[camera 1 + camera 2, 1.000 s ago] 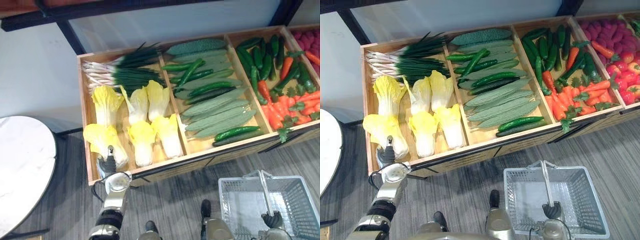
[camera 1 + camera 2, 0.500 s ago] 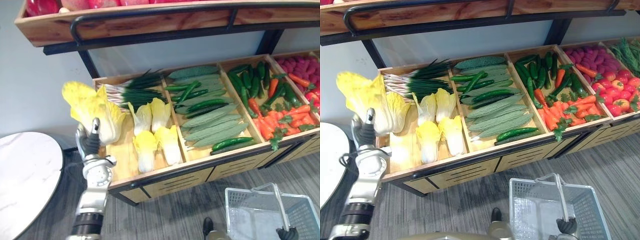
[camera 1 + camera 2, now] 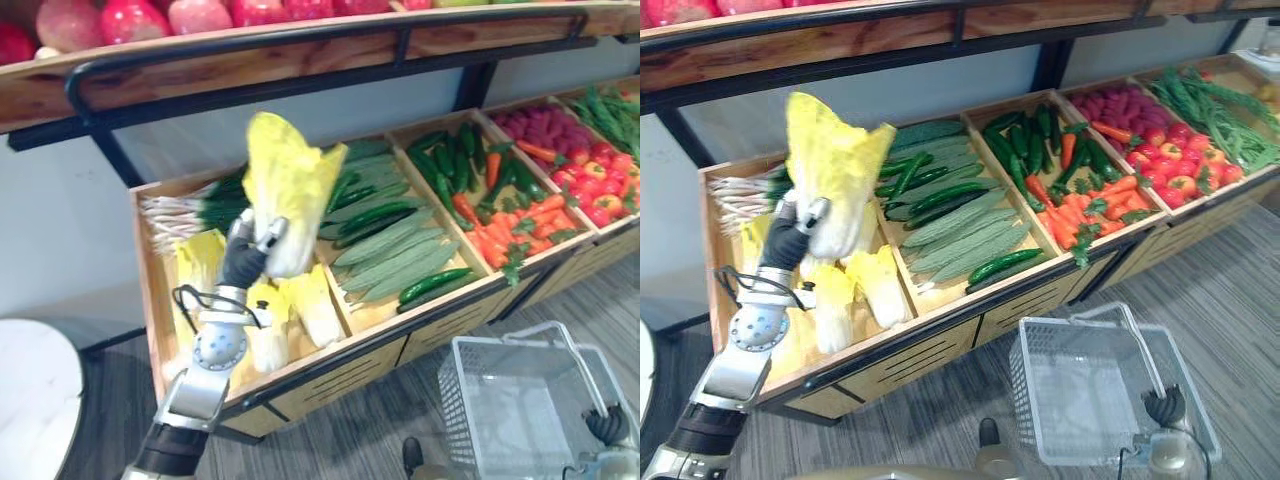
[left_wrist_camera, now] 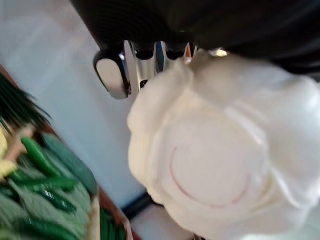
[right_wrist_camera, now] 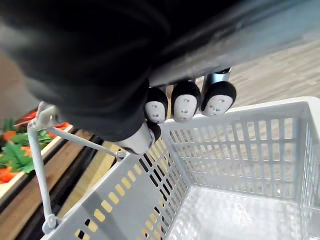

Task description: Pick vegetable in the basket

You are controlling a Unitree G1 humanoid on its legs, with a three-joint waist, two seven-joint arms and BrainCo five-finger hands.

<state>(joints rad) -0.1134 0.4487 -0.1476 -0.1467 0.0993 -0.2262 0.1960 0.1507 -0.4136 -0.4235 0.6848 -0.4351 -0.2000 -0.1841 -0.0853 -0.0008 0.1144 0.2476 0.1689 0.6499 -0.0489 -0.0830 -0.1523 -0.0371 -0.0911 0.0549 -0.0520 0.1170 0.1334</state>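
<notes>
Grey striped floor (image 3: 350, 440) runs under our wooden surface (image 3: 345, 378) of vegetable bins, with a shelf (image 3: 250, 60) of red fruit above. We see the left hand (image 3: 243, 262), fingers curled round a yellow cabbage (image 3: 290, 185), held up over the left bin. At near right, the right hand (image 3: 1162, 404) grips the handle of the grey basket (image 3: 1040, 385).

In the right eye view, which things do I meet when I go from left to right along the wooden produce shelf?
Bunch of white-stemmed green onions → yellow-leaved cabbage held up in the left hand → long pale green gourds → orange carrots → round red tomatoes → long green beans.
</notes>
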